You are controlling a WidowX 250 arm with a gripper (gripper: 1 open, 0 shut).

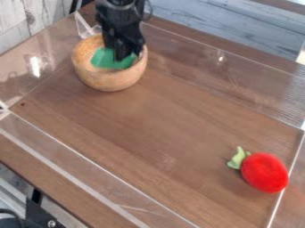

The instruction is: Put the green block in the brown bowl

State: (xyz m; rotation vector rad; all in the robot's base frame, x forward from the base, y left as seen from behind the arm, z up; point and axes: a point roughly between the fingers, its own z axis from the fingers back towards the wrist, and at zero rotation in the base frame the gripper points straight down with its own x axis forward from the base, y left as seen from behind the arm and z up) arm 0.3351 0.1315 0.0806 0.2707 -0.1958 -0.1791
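Observation:
The brown bowl [100, 81] stands at the back left of the wooden table. Directly over its hollow hangs my black gripper [121, 51], pointing steeply down, its fingers reaching inside the rim. The green block [110, 61] shows as a bright green patch low in the hollow, at the fingertips, and the gripper is shut on it. The fingers cover part of the block, so I cannot tell whether it touches the bowl's bottom.
A red strawberry-like toy with green leaves [263, 172] lies near the front right corner. A clear sheet covers the wooden tabletop [179, 116], with raised edges along the left and front sides. A light wall runs behind the bowl.

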